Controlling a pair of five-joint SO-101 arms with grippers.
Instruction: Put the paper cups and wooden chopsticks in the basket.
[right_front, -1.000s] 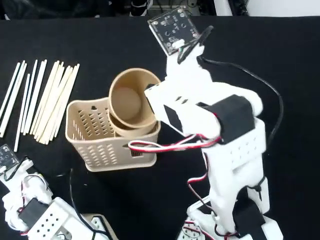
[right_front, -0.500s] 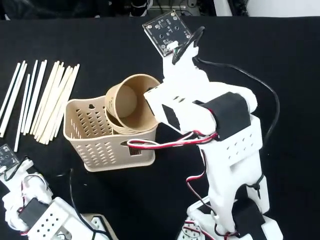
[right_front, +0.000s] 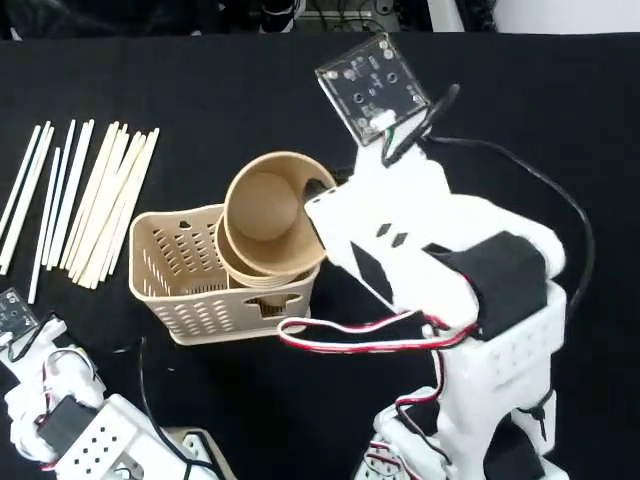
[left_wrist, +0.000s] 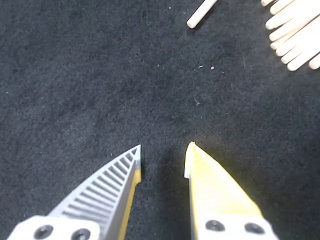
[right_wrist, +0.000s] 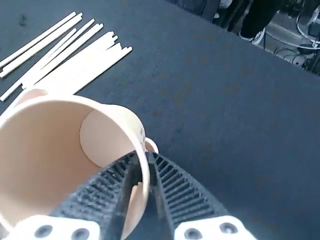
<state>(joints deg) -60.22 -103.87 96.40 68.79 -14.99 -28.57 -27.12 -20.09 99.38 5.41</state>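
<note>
– Checking right gripper (right_wrist: 141, 159) first. State?

– Jaws together, clamped on the rim of a paper cup (right_wrist: 45, 165): one finger inside the wall, the other outside. In the high view the right gripper sits at the cup's right edge, approx. centre frame, w/ the white right arm (right_front: 450, 270) running down to the lower right.

– Cup pos.?

– Tilted, mouth facing up toward the high camera, over the right-hand end of the basket (right_front: 190, 300). Below it a second cup (right_front: 245, 272) stands inside the basket, its rim just above the basket wall. The held cup is over the second cup's mouth. Contact btw. the two can't be confirmed, as the base is hidden.

– Basket?

– Beige, perforated walls, upright on the black table (right_front: 200, 100), left of centre in the high view.

– Chopsticks?

– The chopsticks (right_front: 90, 200) lie flat in a loose row on the table, upper left of the high view. All are outside the basket. The nearest ones end just beside the basket's upper-left corner.

– Left side?

– Left gripper (left_wrist: 163, 147): fingers apart, nothing btw. them, tips pointing at bare table cloth. The left wrist view shows several chopstick ends farther off, beyond the tips and apart from them. The left arm (right_front: 90, 440) is at the lower-left corner of the high view, below the chopsticks and lower left of the basket.
</note>
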